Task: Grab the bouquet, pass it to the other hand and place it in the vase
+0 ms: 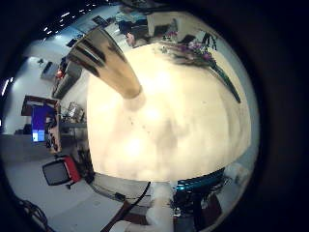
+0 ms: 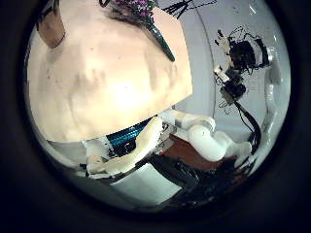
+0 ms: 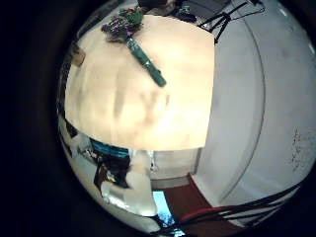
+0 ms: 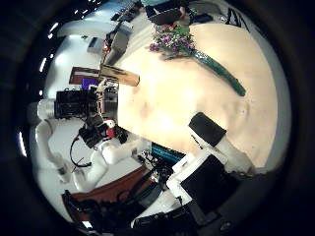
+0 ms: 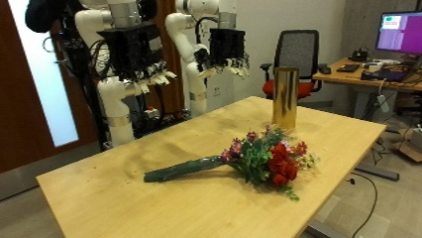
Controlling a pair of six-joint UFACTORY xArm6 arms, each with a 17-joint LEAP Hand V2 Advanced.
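The bouquet (image 5: 244, 160) lies flat on the wooden table (image 5: 119, 193), flowers toward the tall gold vase (image 5: 285, 98), which stands upright near the far edge. The two are near each other but not touching. Both hands hang high above the table and hold nothing. The right hand (image 5: 144, 71) and the left hand (image 5: 230, 62) have loose, relaxed fingers.

The first step is to pick up the bouquet, and it is not yet begun. I think a hand should come down over the green wrapped stem (image 5: 185, 172), not the flowers, so nothing gets squashed. It should grab near the middle of the stem, so the other hand has room to take hold too.

Count: one bouquet, one vase, one table, two hands.
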